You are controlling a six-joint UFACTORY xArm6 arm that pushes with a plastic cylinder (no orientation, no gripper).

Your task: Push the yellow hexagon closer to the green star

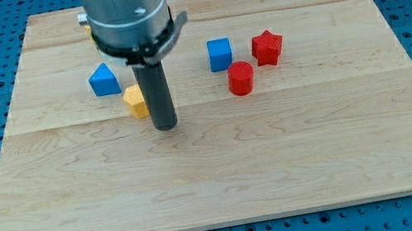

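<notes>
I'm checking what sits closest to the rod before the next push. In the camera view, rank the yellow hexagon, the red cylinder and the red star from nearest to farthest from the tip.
From my tip:
1. yellow hexagon, just up and to the view's left, beside the rod.
2. red cylinder, to the view's right.
3. red star, farther right and toward the view's top.
</notes>
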